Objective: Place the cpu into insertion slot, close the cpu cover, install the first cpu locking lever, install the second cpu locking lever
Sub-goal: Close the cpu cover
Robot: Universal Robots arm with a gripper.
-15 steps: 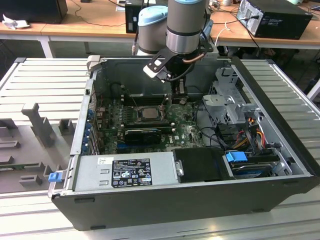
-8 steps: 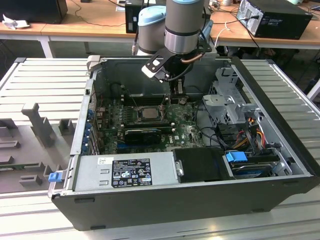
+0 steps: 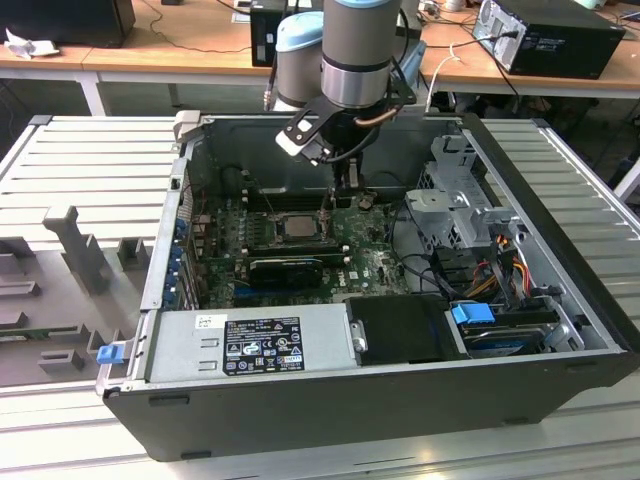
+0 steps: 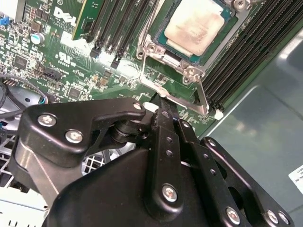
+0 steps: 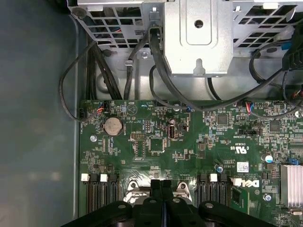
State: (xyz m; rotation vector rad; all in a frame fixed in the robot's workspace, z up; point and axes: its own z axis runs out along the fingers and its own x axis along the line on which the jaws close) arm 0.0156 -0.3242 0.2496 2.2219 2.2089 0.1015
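The gripper (image 4: 161,101) has its two fingers pressed narrow together, with nothing visible between them. Their tips stand at the edge of the socket, just beside a thin wire lever (image 4: 203,97). Beyond them the cover (image 4: 189,71) seems to lie down around the cpu (image 4: 194,26), which sits flat in its slot.

The step in hand looks like working a locking lever. To do it well, the closed tips should bear squarely on the wire and not on the frame. The push should be slow and steady, so the tips do not slide onto the chip or the black memory slots alongside. The cover should lie flat before any force goes on.

There is one cpu, one cover and one gripper with two fingers. There seem to be two wire levers, one along each side of the socket.

Farther off, the motherboard (image 5: 156,142) carries one coin battery (image 5: 113,125). One metal drive cage (image 5: 199,38) stands beside it, all inside one open case (image 3: 300,410).
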